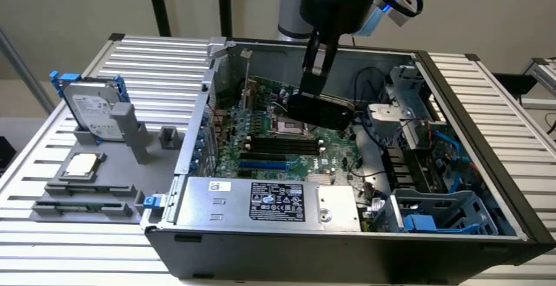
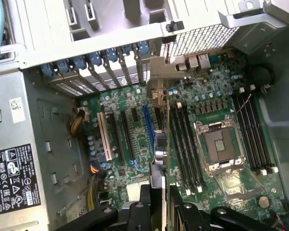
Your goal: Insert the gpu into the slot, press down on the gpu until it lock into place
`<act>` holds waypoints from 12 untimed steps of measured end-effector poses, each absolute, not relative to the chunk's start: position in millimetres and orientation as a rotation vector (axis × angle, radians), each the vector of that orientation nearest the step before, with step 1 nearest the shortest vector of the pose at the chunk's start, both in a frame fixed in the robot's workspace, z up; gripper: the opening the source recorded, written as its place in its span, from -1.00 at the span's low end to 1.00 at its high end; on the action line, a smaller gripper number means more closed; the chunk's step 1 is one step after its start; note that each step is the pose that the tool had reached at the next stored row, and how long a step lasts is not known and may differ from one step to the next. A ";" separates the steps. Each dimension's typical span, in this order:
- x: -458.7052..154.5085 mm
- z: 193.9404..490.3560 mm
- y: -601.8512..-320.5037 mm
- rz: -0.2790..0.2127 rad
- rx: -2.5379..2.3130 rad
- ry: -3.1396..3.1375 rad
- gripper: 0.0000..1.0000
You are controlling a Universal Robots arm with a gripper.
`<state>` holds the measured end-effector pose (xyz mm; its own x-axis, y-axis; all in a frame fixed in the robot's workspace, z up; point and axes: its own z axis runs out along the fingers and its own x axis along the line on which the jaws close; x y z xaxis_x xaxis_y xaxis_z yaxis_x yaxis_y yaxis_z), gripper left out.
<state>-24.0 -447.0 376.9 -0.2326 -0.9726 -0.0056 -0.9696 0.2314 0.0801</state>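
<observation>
Mid-insertion — the fingers (image 2: 145,202) grip the gpu (image 1: 319,110) edge-on above the motherboard (image 1: 263,94), not yet seated; its lower edge likely needs squaring over the blue slot (image 2: 147,126).

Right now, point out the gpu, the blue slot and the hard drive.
gpu (image 1: 321,111): exterior view, on its black cover face.
slot (image 1: 262,165): exterior view, middle of the blue strip.
hard drive (image 1: 90,114): exterior view, on its grey labelled face.
</observation>
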 end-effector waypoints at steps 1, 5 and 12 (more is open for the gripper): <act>-24.1 376.3 -446.9 -0.108 1.937 -2.417 -0.47; -25.2 371.8 -447.0 -0.115 2.003 -2.365 -0.47; -28.4 360.3 -448.6 -0.122 2.070 -2.309 -0.47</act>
<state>-28.4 -448.6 360.3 -0.1099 -0.9936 -0.0243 -0.9907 0.1075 0.0835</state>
